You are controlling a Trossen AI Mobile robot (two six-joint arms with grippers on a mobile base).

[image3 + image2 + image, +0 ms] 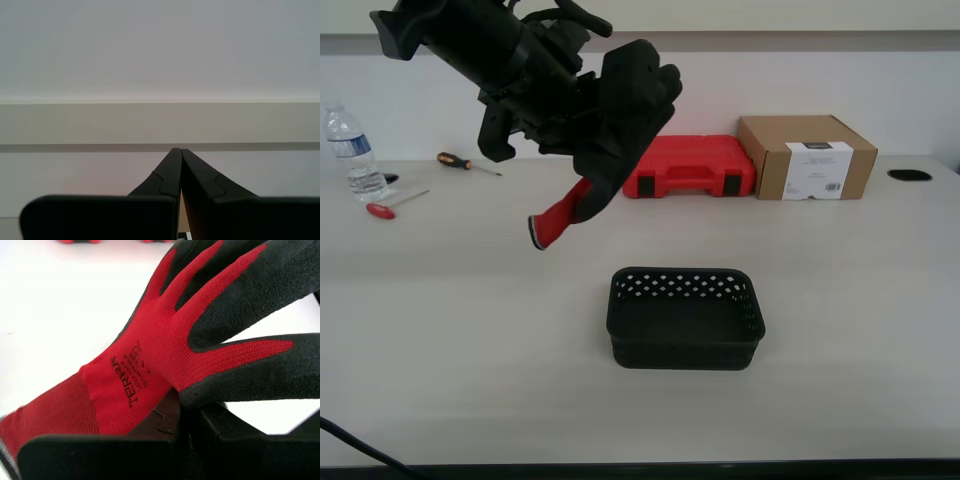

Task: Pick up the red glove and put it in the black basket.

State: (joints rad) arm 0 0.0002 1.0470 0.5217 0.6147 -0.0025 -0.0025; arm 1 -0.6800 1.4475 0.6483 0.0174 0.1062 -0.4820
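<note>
The first gripper [582, 125], upper left in the exterior view, clamps the red glove [610, 130] above the pale table [440, 330]. The black basket [685, 318] sits centre. The second gripper [179, 152], pinched together empty, faces a white wall [160, 50].

My second gripper [178, 152] points at a pale wall [160, 50]. Its jaws meet at the tips, with nothing between them.

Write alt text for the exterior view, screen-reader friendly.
My first gripper holds the red glove in the air, up and toward the exterior view's left of the empty black basket on a pale table. Behind: a red tool case, cardboard box, water bottle and two screwdrivers.
</note>
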